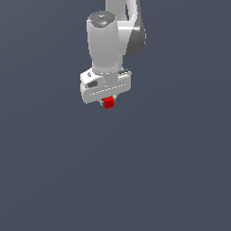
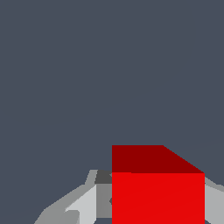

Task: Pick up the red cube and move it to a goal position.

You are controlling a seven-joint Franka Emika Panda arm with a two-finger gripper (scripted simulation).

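The red cube (image 1: 108, 102) is a tiny bright red block held just under the white gripper (image 1: 108, 101) in the exterior view, near the upper middle of the picture. The fingers are mostly hidden by the hand body and the cube. In the wrist view the red cube (image 2: 157, 192) fills much of the picture's lower part, with a grey finger (image 2: 87, 203) on one side and another finger (image 2: 214, 203) on the other, both pressed against it. The gripper (image 2: 153, 205) is shut on the cube. I cannot tell from these views whether the cube is off the ground.
The white arm (image 1: 106, 40) reaches down from the exterior view's top. A plain dark grey surface (image 1: 113, 180) fills the rest of both views. No goal marker shows.
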